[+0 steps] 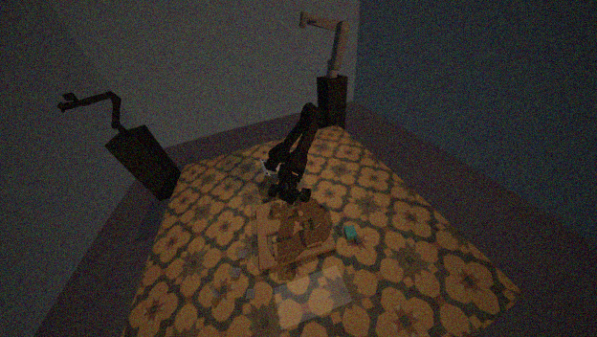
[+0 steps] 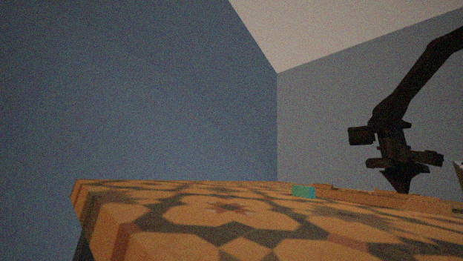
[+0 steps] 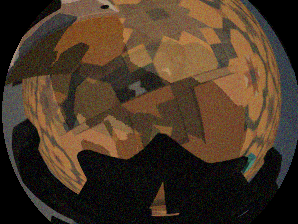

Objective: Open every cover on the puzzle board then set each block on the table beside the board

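Observation:
The wooden puzzle board (image 1: 264, 239) (image 2: 375, 198) lies on the patterned table, much of it in the arm's shadow. A teal block (image 1: 350, 233) (image 2: 303, 191) (image 3: 250, 162) rests on the table beside the board, clear of it. My gripper (image 1: 289, 202) (image 2: 404, 191) (image 3: 160, 137) is shut and empty, pointing down at the board; its tips look very low over the board's top or touching it. Raised wooden pieces and dark recesses show ahead of the fingers in the wrist view. The image is dark and grainy, so which covers are open and whether blocks sit in the wells cannot be told.
A pale-topped object (image 1: 267, 168) (image 2: 459, 171) (image 3: 90, 7) stands behind the board, near the arm. A pale rectangular patch (image 1: 313, 297) and small greyish squares (image 1: 235, 272) show on the table. Two other arms stand on dark pedestals (image 1: 143, 163) (image 1: 331, 98) beyond the table.

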Controlling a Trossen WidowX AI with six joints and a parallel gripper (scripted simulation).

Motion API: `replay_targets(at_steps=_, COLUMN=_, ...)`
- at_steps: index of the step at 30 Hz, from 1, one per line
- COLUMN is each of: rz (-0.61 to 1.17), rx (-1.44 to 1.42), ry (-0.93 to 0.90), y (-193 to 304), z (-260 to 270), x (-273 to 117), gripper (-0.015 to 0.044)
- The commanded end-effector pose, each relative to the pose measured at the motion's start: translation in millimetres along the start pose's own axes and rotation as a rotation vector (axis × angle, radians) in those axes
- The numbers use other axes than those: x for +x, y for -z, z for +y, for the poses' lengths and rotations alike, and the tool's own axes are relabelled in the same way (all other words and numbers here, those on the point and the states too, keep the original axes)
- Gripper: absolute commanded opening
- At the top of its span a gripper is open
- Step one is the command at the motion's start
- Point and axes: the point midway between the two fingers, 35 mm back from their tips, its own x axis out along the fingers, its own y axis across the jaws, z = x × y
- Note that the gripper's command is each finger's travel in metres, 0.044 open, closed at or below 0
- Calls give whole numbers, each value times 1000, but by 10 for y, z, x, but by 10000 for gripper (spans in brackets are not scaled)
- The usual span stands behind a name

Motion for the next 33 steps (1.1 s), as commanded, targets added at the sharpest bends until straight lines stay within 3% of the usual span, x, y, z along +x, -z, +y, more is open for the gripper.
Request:
replay_targets(at_steps=1, rz=-3, rx=5, ry=2, y=-11, z=5, x=8, gripper=0)
replay_targets(at_steps=33, rz=-4, rx=5, ry=2, y=-64, z=23, x=49, gripper=0)
